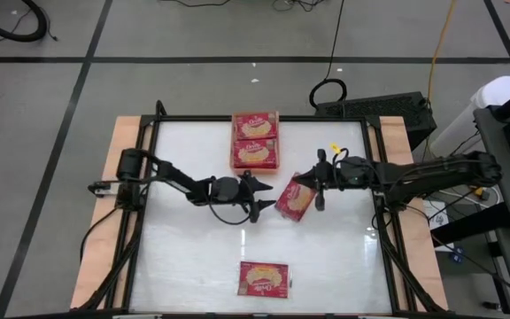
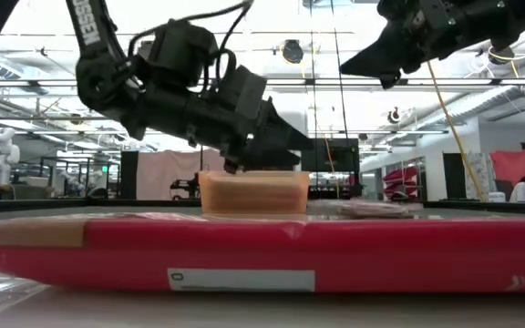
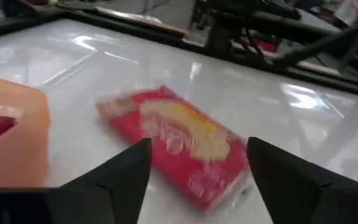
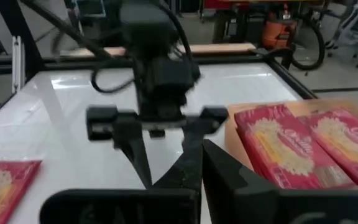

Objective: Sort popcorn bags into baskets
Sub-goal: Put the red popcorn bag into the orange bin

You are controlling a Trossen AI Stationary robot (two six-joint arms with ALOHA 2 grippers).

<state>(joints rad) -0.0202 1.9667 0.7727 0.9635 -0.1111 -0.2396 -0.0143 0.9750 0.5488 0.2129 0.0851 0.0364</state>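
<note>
The orange tray [image 1: 255, 161] stands at the table's far middle with two red popcorn bags [image 1: 255, 140] lying flat in it. A third bag [image 1: 295, 198] lies askew on the table's middle, picture side up. My left gripper [image 1: 255, 196] is open just left of it, low over the table; in the left wrist view the bag [image 3: 179, 146] lies ahead between the spread fingers [image 3: 126, 174]. My right gripper [image 1: 296, 178] hovers shut above that bag's far right corner, raised high [image 2: 349, 64]. A fourth bag [image 1: 264, 278] lies by the near edge.
A black frame [image 1: 264, 119] rims the white table top. The near-edge bag [image 2: 262, 255] fills the low view's foreground. The tray [image 3: 11, 140] stands close beside my left gripper on its far side. Bare table shows left of and nearer than the left arm.
</note>
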